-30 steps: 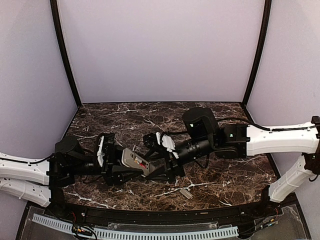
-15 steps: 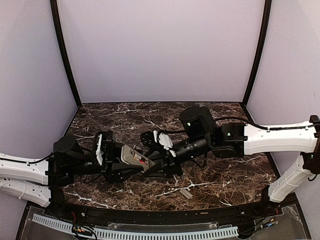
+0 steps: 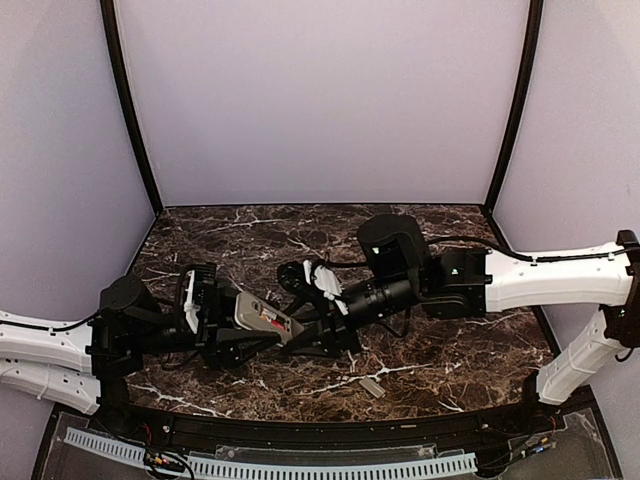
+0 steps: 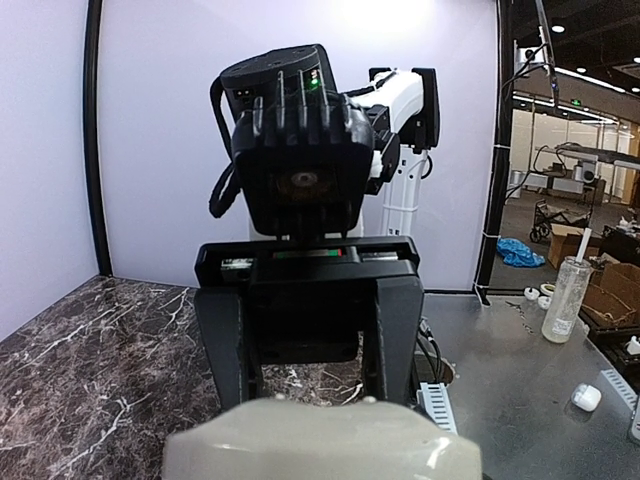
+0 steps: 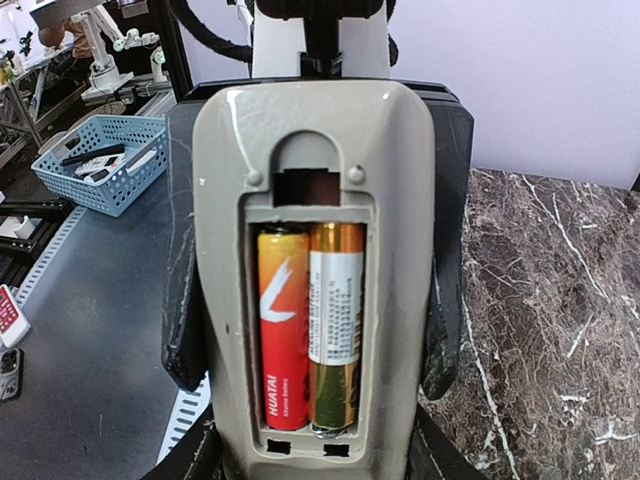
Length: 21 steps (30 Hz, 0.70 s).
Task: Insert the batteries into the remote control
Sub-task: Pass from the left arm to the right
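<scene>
The remote control (image 3: 262, 318) sits clamped by its long sides in my right gripper, raised off the table and tilted, with its greyish-beige back facing up. The battery bay in the back stands open as a rectangular recess with a small latch notch above it. Two cells fill the bay, lying lengthwise, side by side and touching. In the right wrist view, the left cell is a red battery (image 5: 283, 330) with a white mark and HUATAI lettering. The right cell is a gold battery (image 5: 335, 320) with a white printed label. Both are seated fully inside the bay walls.
</scene>
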Each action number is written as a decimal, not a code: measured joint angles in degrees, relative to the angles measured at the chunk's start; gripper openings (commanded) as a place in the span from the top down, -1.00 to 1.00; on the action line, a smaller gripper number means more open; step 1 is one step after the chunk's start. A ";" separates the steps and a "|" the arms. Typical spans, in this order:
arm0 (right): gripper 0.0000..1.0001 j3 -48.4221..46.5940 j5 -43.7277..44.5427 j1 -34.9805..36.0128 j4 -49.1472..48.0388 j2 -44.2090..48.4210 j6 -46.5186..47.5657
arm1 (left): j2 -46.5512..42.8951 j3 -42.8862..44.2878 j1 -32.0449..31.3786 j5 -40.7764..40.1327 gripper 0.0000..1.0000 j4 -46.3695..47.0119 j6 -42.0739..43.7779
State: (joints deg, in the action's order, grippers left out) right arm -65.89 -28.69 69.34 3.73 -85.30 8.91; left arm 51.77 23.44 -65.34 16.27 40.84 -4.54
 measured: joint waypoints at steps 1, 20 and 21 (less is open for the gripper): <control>1.00 0.00 0.00 0.00 0.00 0.00 -0.11 | -0.04 0.00 -0.11 -0.26 -0.19 -0.07 -0.15; 1.00 -1.05 14.38 0.11 13.49 -7.72 -12.72 | -15.85 -2.56 0.46 -26.77 -0.98 -9.44 -1.46; 1.00 -2.08 15.96 0.22 15.76 -10.47 -13.75 | -16.57 -2.56 0.46 -29.18 -0.98 -10.40 -1.55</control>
State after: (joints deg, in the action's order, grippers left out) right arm -67.96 -12.73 69.56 19.49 -95.77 -4.84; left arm 35.20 20.88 -64.88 -12.91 30.44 -6.09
